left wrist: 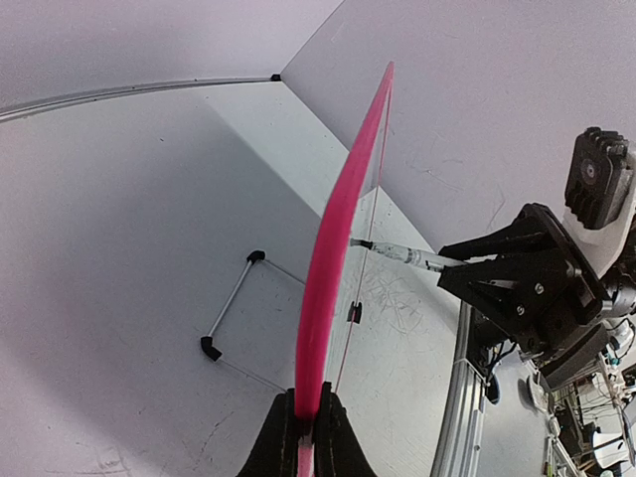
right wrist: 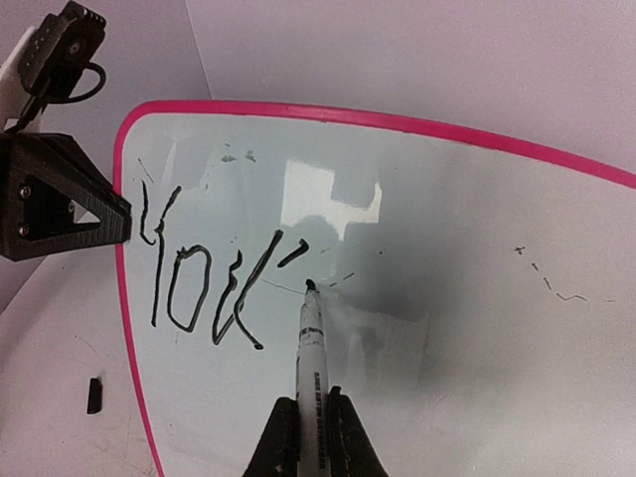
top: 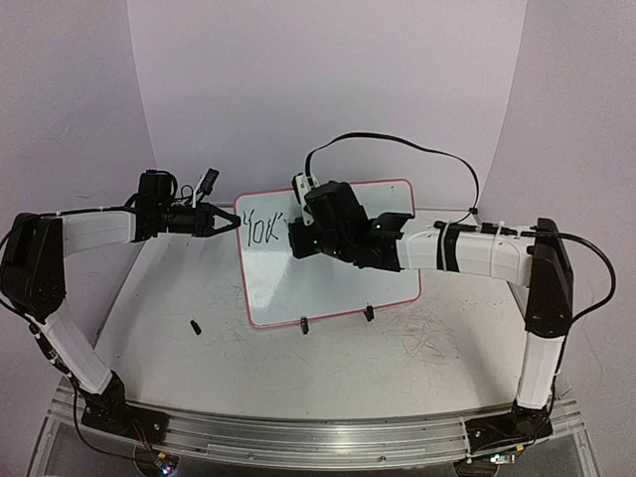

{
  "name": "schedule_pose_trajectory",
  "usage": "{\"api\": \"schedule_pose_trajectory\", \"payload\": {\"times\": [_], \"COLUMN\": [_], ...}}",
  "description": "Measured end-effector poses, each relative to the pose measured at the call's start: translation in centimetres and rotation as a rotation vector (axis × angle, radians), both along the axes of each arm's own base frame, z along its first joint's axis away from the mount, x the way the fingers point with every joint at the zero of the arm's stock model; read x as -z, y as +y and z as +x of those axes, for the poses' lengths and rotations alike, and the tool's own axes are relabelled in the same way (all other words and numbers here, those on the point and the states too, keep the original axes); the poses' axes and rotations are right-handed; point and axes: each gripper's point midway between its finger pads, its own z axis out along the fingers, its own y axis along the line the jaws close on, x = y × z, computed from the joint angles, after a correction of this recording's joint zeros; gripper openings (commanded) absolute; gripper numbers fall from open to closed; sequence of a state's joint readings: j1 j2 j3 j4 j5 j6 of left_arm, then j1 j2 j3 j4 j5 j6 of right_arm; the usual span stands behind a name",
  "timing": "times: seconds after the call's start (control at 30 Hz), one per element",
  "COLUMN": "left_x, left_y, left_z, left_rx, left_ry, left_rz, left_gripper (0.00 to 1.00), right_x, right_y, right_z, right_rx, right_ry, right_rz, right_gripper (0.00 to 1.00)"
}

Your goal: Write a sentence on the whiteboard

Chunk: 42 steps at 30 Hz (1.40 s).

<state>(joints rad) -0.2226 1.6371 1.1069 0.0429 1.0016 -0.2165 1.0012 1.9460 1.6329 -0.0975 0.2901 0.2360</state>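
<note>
1. Left gripper (top: 231, 221) is clamped on the whiteboard (top: 328, 288) rim at 9 o'clock.
2. Right gripper (right wrist: 310, 415) pinches a marker (right wrist: 311, 343), its tip touching the board at 3 o'clock of the sentence (right wrist: 221, 303).
3. Only the left wrist view shows most of the wire stand (left wrist: 234, 298).

A small black cap-like piece (top: 195, 325) lies on the white table (top: 298, 383), whose surface farther right bears faint grey scribbles (top: 425, 333).

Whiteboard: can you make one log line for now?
left gripper: shut on whiteboard rim | right gripper: shut on marker | marker tip: at board beside apostrophe | sentence: only "You'" written
</note>
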Motion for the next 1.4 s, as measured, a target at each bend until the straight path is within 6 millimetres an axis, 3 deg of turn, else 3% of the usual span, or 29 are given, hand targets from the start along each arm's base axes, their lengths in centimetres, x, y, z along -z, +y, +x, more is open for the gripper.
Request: {"api": "schedule_pose_trajectory", "payload": {"times": [0.3, 0.8, 1.4], "left_x": [-0.1, -0.1, 0.0], "left_y": [0.0, 0.0, 0.0], "left_z": [-0.1, -0.1, 0.0], "left_rx": [0.006, 0.007, -0.001], "left_ry": [0.0, 0.0, 0.0], "left_rz": [-0.003, -0.003, 0.001], "left_gripper": [0.0, 0.0, 0.0], "right_x": [-1.1, -1.1, 1.6], "right_y": [0.3, 0.0, -0.1], "right_z": [0.2, 0.4, -0.7], "right_rx": [0.001, 0.021, 0.035], "right_ry": [-0.017, -0.014, 0.045], "right_rz": [0.017, 0.021, 0.014], "right_gripper": [0.0, 0.0, 0.0]}}
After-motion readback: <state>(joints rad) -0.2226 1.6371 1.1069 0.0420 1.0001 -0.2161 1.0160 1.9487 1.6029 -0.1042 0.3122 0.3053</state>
